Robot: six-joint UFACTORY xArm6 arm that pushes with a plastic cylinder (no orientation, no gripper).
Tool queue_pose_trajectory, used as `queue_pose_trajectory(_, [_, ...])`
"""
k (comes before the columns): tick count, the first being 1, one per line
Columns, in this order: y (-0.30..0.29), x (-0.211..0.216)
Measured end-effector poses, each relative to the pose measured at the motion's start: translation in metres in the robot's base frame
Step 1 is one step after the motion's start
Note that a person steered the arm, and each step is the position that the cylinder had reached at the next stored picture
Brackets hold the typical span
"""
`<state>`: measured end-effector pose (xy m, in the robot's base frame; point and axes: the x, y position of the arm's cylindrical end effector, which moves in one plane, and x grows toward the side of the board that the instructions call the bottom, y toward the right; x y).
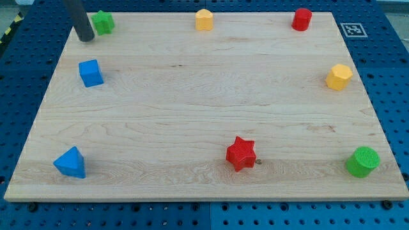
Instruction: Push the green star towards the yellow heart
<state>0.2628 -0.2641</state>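
The green star (102, 22) lies at the top left corner of the wooden board (204, 102). My tip (85, 38) stands just left of and slightly below the star, very close to it or touching its left side. The yellow heart (204, 20) lies at the top edge, near the middle, well to the right of the star.
A blue cube (91, 73) lies below the tip. A blue triangular block (70, 162) is at the bottom left. A red star (241, 153) is at bottom centre, a green cylinder (362, 161) at bottom right, a yellow hexagon (339, 76) at right, a red cylinder (301, 19) at top right.
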Motion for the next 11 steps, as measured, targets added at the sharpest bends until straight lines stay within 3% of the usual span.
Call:
queue_pose_trajectory(2, [0.001, -0.02])
queue_pose_trajectory(4, [0.068, -0.042])
queue_pose_trajectory(6, [0.073, -0.066])
queue_pose_trajectory(11, [0.161, -0.071])
